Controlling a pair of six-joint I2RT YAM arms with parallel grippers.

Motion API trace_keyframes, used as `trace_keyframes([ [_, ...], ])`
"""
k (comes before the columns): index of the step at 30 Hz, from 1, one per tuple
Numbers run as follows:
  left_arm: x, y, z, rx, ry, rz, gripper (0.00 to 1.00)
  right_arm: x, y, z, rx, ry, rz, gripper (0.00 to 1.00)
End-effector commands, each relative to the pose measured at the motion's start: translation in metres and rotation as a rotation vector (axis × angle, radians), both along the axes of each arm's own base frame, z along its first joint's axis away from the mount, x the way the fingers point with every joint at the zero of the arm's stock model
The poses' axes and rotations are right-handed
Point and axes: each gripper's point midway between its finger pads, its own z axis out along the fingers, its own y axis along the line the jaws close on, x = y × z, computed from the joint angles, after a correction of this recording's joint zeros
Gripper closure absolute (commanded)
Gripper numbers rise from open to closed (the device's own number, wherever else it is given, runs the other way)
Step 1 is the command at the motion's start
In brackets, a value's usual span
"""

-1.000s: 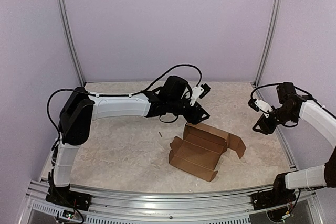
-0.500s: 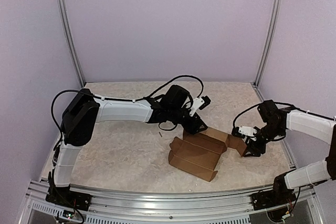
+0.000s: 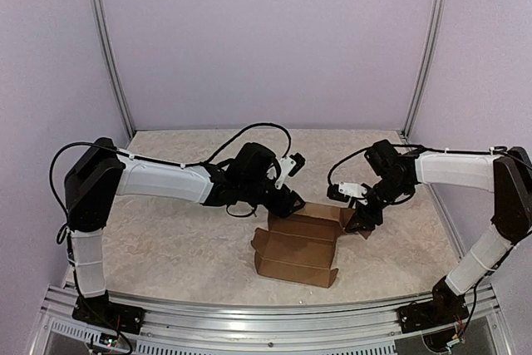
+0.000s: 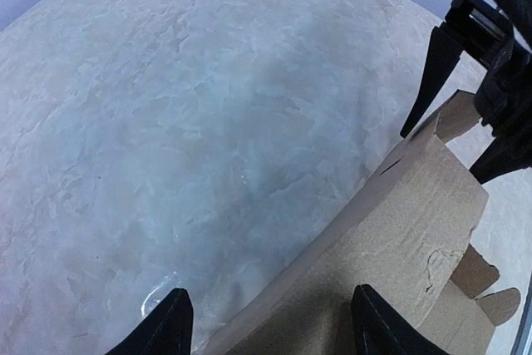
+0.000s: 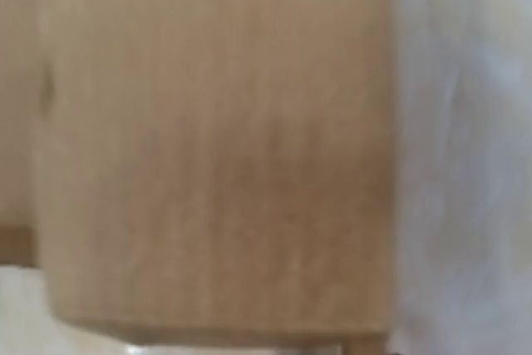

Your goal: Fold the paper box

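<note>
Paper box (image 3: 301, 243) between both arms
Left pincer (image 4: 270, 323) wide; its camera shows the right pincer (image 4: 439, 155) parted astride a flap (image 4: 457, 115); right wrist view blurred.

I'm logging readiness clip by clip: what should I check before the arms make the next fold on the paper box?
1. Left gripper open, close to the far wall of the paper box: ok.
2. Right gripper astride the end flap: ok.
3. Right fingers pressing on that flap: cannot tell; the right wrist view shows only blurred cardboard.
4. Box resting on the table: ok.
5. Box closed: not ok; the side flaps are spread open.
</note>
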Motion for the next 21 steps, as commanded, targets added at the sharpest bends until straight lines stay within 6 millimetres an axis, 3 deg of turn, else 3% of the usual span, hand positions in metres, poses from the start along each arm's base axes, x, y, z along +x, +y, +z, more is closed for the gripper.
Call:
trace_keyframes([
  [1, 0.006, 0.04, -0.025, 0.09, 0.048, 0.134, 0.36, 0.009, 0.017, 0.033, 0.06, 0.004, 0.023, 0.41],
  [6, 0.002, 0.051, -0.021, 0.078, 0.05, 0.146, 0.36, 0.023, -0.007, 0.07, 0.084, -0.018, 0.023, 0.39],
  [9, 0.001, 0.049, -0.019, 0.071, 0.052, 0.135, 0.36, 0.038, -0.031, 0.075, 0.097, -0.003, -0.022, 0.39],
  [12, 0.003, 0.045, -0.016, 0.062, 0.052, 0.133, 0.36, 0.059, -0.054, 0.061, 0.073, -0.021, -0.109, 0.4],
  [13, 0.005, 0.044, -0.016, 0.059, 0.052, 0.133, 0.36, 0.071, -0.06, 0.053, 0.045, -0.049, -0.143, 0.41],
  [15, 0.005, 0.042, -0.015, 0.055, 0.053, 0.132, 0.37, 0.074, -0.07, 0.027, -0.02, -0.061, -0.166, 0.41],
  [17, 0.006, 0.042, -0.017, 0.057, 0.054, 0.137, 0.36, 0.071, -0.069, 0.008, -0.044, -0.066, -0.156, 0.41],
  [21, 0.007, 0.043, -0.02, 0.062, 0.059, 0.148, 0.37, 0.059, -0.047, -0.007, -0.045, -0.068, -0.11, 0.41],
])
